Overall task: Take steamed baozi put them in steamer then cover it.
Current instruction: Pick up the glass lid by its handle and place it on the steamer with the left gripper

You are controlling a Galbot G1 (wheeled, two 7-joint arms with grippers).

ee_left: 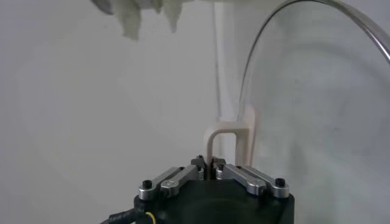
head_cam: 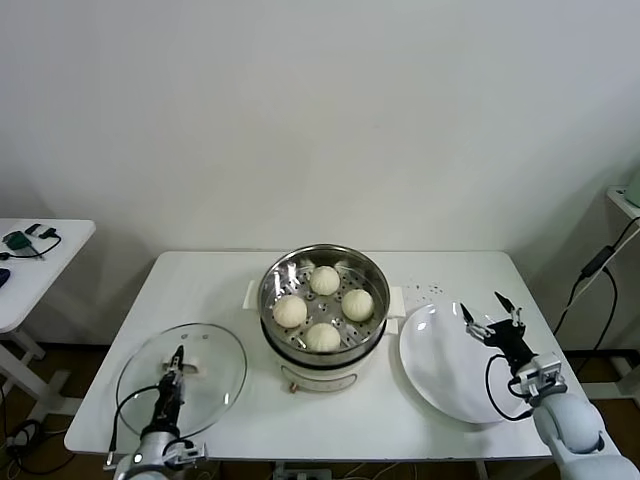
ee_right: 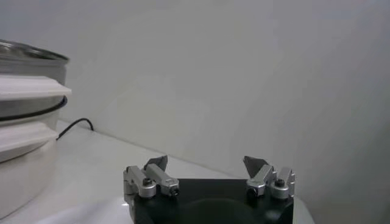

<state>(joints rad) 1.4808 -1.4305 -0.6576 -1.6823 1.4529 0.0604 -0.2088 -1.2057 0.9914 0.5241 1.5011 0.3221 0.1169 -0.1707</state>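
Note:
Several cream-white baozi (head_cam: 323,308) lie in the shiny steel steamer (head_cam: 372,272) on its white pot base at the table's middle. The clear glass cover (head_cam: 215,385) is held up over the table at the front left, with its pale cream handle (head_cam: 192,366) at the centre. My left gripper (head_cam: 177,361) is shut on that handle (ee_left: 228,141); in the left wrist view the jaws pinch one leg of the handle, beside the cover's metal rim (ee_left: 274,19). My right gripper (head_cam: 492,310) hovers open over the white plate (head_cam: 440,370), holding nothing.
The white plate lies at the front right of the white table (head_cam: 200,280). A side table (head_cam: 60,235) with small items stands at the far left. A black cable (head_cam: 595,265) hangs at the right. The steamer's side (ee_right: 24,122) shows in the right wrist view.

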